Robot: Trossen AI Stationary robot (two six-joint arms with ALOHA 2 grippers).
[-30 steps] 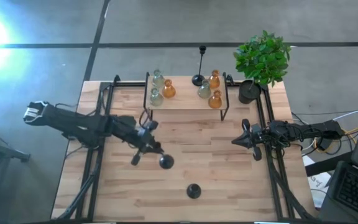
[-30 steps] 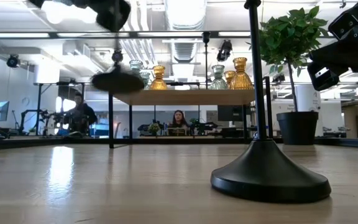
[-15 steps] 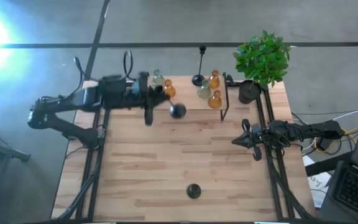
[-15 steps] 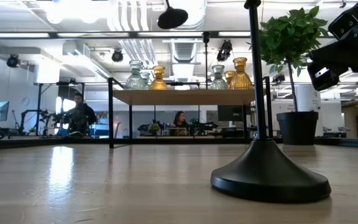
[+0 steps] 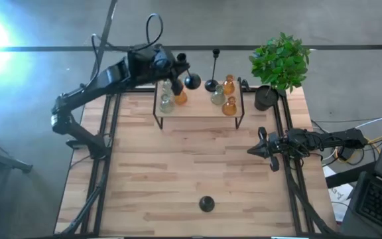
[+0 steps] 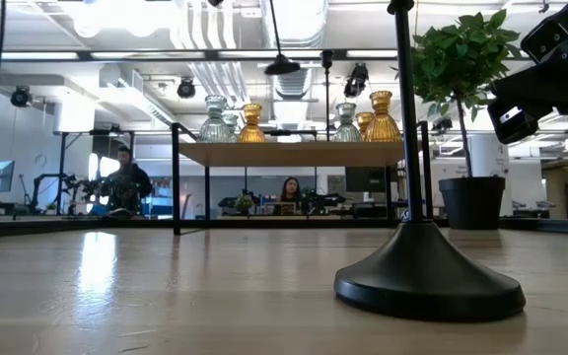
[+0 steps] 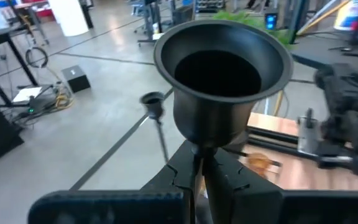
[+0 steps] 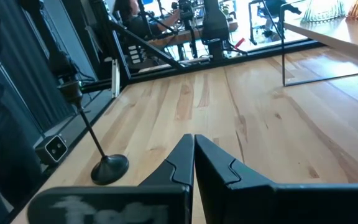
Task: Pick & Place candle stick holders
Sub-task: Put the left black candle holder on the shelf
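My left gripper (image 5: pixel 175 69) reaches over the far-side wooden shelf (image 5: pixel 197 108), shut on a black round-based candle holder (image 5: pixel 192 81). Its cup (image 7: pixel 222 68) shows just past my fingertips, and its base (image 6: pixel 282 67) hangs above the shelf top. Amber (image 5: pixel 229 106) and clear-grey glass bulbs (image 5: pixel 166 103) stand on the shelf with another black holder (image 5: pixel 212 85). A third black holder (image 5: pixel 206 203) stands on its base near the table's front edge. My right gripper (image 5: pixel 260 150) waits shut and empty at the table's right side. My left gripper pinches the black holder's thin stem (image 7: pixel 197 153) between its two fingers, right under the cup. The fingers lie across the stem. The holder hangs below the hold, base down and about level, clear of the shelf and the bulbs.
A black pot with a green plant (image 5: pixel 280 63) stands at the far right corner. Black metal rails (image 5: pixel 105 133) run along the table's left and right sides. The shelf's legs (image 6: pixel 176 177) stand on the far part of the table. People sit in the room behind.
My left gripper has carried the black holder up from over the table's left-middle toward the far edge and a little right, to above the shelf. The holder swung on the way and now hangs base down, lower than half a second ago.
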